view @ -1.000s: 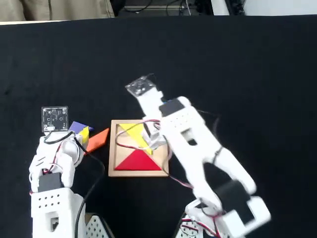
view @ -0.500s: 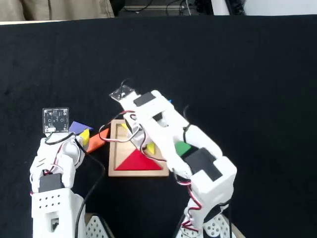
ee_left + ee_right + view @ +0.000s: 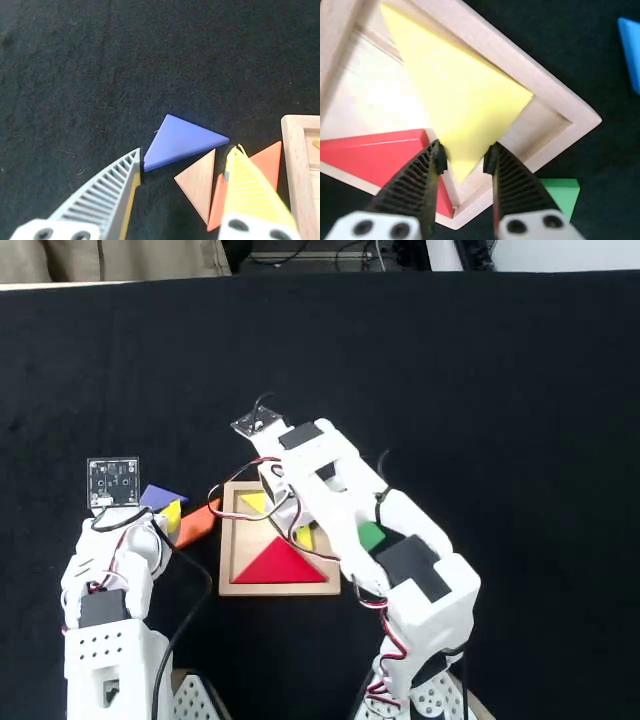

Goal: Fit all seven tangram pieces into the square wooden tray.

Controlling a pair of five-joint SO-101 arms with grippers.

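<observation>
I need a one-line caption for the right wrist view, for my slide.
Right gripper holds yellow triangle by its corner at the wooden tray, beside the red triangle.

A bench [image 3: 520, 390] draped in black, faintly flecked cloth stretches almost edge to edge under even light that throws no hard shadows. Beyond its far edge, beige fabric [image 3: 120, 258] lies in folds at one corner. Dark cables [image 3: 300, 252] trail across the middle, and a white surface [image 3: 570, 252] shows at the opposite corner, beside dark equipment too small to identify.
</observation>
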